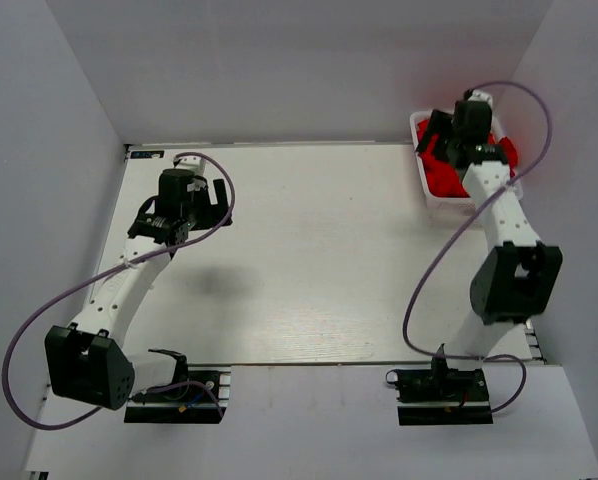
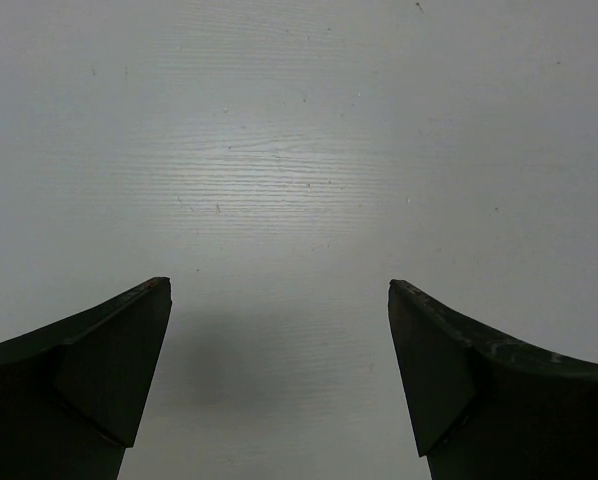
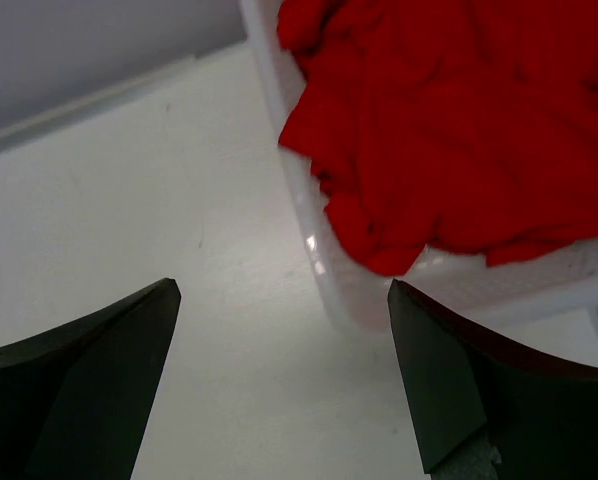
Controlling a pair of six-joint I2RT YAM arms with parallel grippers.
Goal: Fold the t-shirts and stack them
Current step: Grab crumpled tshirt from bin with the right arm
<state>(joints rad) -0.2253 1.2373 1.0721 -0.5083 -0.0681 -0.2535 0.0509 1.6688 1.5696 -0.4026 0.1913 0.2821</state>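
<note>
The t-shirts are a crumpled bright red heap inside a white basket at the table's far right corner. In the right wrist view the red cloth spills over the basket's rim. My right gripper hovers over the basket's near-left side; its jaws stand open with nothing between them, over bare table and the basket's corner. Over the far left part of the table, my left gripper is open, with only the bare tabletop below it.
The white wood-grain table lies between grey walls at the left, back and right. Both arm bases sit at the near edge. Purple cables loop beside each arm.
</note>
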